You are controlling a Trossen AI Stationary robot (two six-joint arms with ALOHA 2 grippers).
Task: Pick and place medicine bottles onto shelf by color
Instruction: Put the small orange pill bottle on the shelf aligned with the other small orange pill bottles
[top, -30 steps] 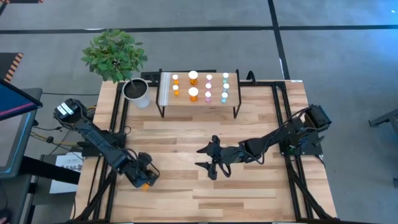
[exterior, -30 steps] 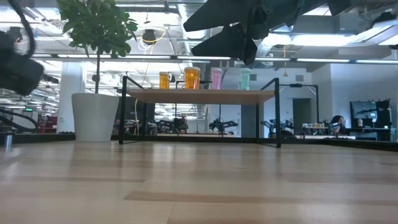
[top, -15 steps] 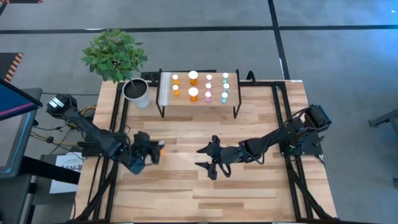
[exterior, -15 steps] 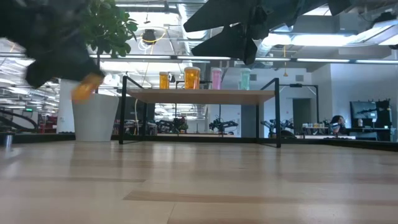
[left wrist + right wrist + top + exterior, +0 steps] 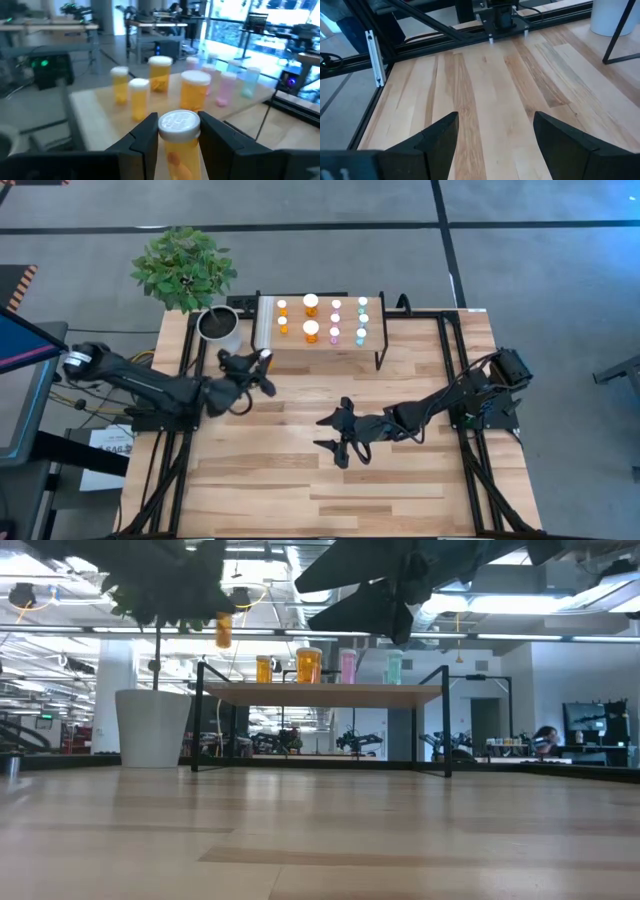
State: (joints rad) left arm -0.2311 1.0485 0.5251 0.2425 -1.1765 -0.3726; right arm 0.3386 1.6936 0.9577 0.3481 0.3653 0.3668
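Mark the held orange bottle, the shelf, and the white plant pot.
held orange bottle (image 5: 179, 125), left wrist view, on its white cap.
shelf (image 5: 320, 695), low view, front edge of the wood top.
white plant pot (image 5: 152, 728), low view, middle of its side wall.

arms (image 5: 150, 385): dark, jointed | end effector (image 5: 495, 137): black wedge fingers

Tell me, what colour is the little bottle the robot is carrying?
Orange with a white cap; the bottle shows best in the left wrist view, between the left gripper's jaws.
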